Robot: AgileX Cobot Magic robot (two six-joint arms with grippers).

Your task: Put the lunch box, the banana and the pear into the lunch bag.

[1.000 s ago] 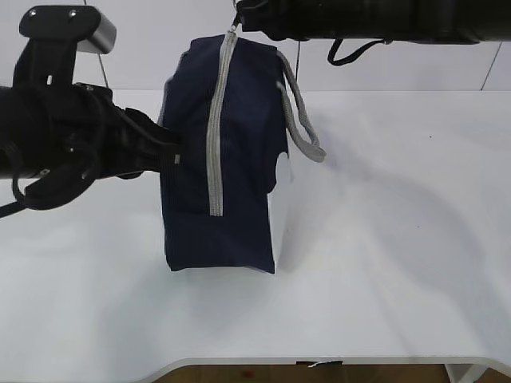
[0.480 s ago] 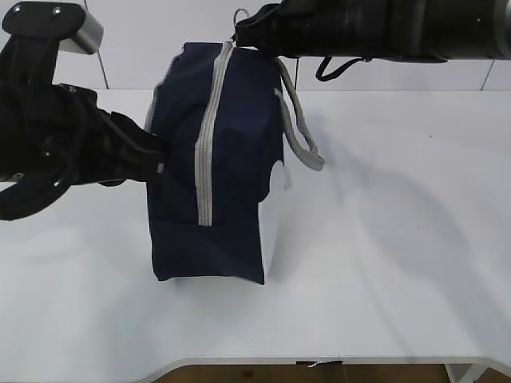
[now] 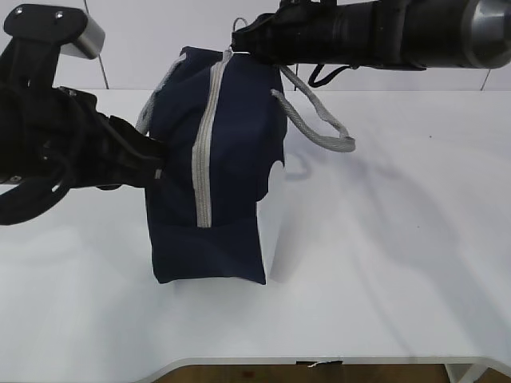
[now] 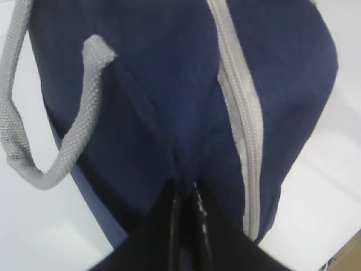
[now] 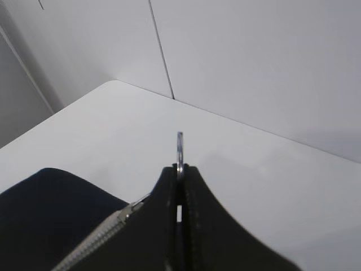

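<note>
Boxy navy-blue fabric lunch bag point(image 3: 215, 167) stands on the white table point(image 3: 383, 263), left of centre in the exterior view. Grey zipper point(image 3: 206, 144) runs down its facing side, 12 o'clock to 6 o'clock, zipped closed along the visible length. White panel on the bag's 3 o'clock side. One grey woven handle point(image 3: 315, 120) loops out toward 2 o'clock; a second handle point(image 4: 39, 141) hangs at the 9 o'clock side in the left wrist view.

Left gripper point(image 4: 186, 195) clenched, pinching a fold of navy fabric at the bag's 9 o'clock side.

Right gripper point(image 5: 179, 172) clenched on the zipper's metal ring pull point(image 5: 180, 148) at the bag's top, 12 o'clock.
</note>
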